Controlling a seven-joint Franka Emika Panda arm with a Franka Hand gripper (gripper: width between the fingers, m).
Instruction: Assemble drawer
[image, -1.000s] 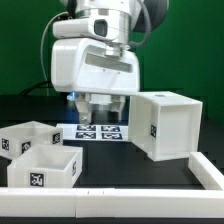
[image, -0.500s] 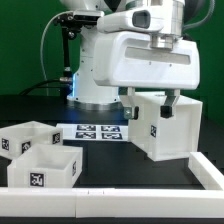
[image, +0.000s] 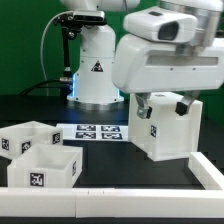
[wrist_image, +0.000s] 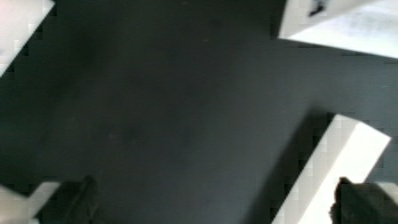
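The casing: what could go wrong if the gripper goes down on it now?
In the wrist view one fingertip of the open gripper sits close to a white rail, not the casing; it might land on the rail. A pushed casing might slide into the white rail in front.

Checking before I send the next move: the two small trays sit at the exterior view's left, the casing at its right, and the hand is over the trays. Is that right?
Not quite. The rear tray and front tray sit at the exterior view's left, the casing at its right, but that view shows the hand in front of the casing, not over them.
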